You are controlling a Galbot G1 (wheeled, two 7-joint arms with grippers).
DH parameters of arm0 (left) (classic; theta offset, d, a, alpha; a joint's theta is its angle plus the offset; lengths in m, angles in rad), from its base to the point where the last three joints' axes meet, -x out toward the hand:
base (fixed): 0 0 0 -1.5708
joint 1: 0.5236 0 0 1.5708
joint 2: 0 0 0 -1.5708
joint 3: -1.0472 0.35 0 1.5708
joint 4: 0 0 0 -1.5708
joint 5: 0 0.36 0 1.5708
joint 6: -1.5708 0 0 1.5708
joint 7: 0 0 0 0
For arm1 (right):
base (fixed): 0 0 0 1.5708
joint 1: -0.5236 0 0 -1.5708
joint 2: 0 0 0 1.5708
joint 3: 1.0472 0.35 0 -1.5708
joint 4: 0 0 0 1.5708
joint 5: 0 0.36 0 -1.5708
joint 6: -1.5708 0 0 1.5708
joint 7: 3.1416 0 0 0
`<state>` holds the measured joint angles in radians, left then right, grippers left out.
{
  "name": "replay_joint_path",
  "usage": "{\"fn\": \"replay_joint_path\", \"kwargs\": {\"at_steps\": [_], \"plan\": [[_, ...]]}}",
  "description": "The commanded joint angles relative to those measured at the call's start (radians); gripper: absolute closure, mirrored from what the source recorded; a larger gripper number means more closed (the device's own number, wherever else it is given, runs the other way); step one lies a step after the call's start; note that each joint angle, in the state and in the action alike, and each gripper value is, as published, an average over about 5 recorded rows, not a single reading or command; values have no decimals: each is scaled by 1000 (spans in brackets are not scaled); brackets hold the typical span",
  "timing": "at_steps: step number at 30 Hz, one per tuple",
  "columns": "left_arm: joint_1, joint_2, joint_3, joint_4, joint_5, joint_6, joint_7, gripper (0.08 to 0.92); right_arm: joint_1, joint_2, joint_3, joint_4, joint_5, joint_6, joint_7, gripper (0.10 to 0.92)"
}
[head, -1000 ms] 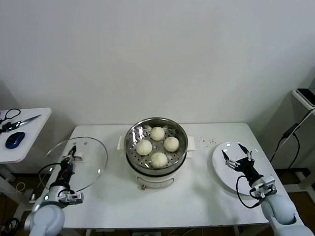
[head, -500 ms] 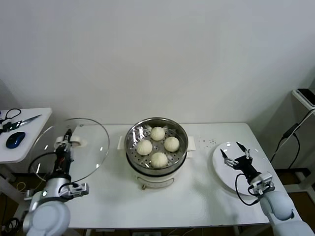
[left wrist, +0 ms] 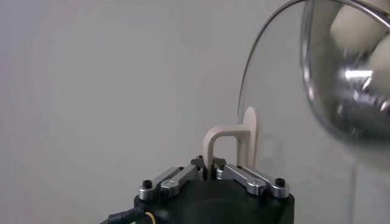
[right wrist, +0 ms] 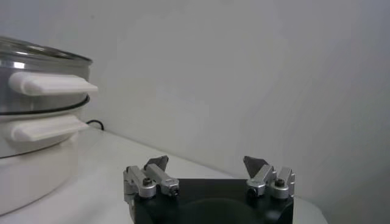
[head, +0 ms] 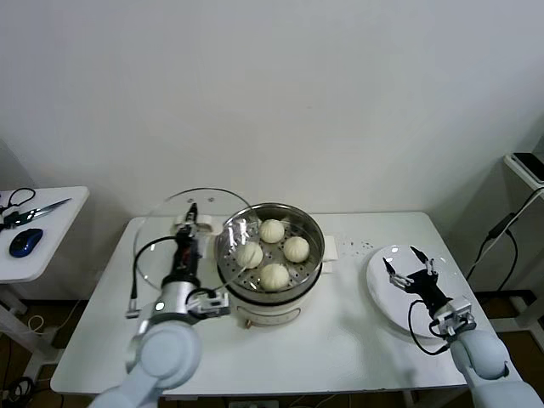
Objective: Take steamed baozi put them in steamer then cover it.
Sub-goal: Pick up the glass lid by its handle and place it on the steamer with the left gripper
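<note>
The steamer (head: 270, 255), a shiny steel basket on a white pot base, stands mid-table with several cream baozi (head: 272, 230) inside. My left gripper (head: 189, 228) is shut on the white handle (left wrist: 234, 137) of the cover (head: 157, 234). The cover is a clear glass lid, held tilted on edge just left of the steamer, and its rim overlaps the steamer's left side. In the left wrist view the gripper (left wrist: 211, 173) pinches the handle, with the steamer wall (left wrist: 341, 91) close by. My right gripper (head: 410, 270) hangs open and empty over the white plate (head: 382, 297).
A side table at far left carries scissors (head: 34, 208) and a blue mouse (head: 25, 240). A stand with a dark device (head: 529, 163) and cables is at far right. The right wrist view shows the steamer's white side handles (right wrist: 52, 84).
My left gripper has carried the cover up and to the right, from the table's left edge to beside the steamer. The right arm has hardly moved.
</note>
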<state>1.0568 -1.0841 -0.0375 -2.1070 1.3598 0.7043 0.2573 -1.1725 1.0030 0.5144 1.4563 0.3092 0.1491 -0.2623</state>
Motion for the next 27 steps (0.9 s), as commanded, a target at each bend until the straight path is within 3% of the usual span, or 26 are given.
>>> {"fn": "replay_joint_path", "kwargs": {"at_steps": [1, 5, 10, 27], "plan": [[-186, -266, 250, 158, 189, 81, 151, 849, -7, 2, 36, -16, 0, 9, -11, 203], [-199, -359, 259, 232, 213, 81, 128, 849, -17, 1, 55, -23, 0, 14, -17, 203], [-213, -415, 271, 318, 219, 81, 100, 849, -24, 4, 64, -27, 0, 18, -21, 203], [-224, -393, 203, 419, 223, 81, 117, 849, -22, 15, 70, -44, -5, 27, -32, 203]]}}
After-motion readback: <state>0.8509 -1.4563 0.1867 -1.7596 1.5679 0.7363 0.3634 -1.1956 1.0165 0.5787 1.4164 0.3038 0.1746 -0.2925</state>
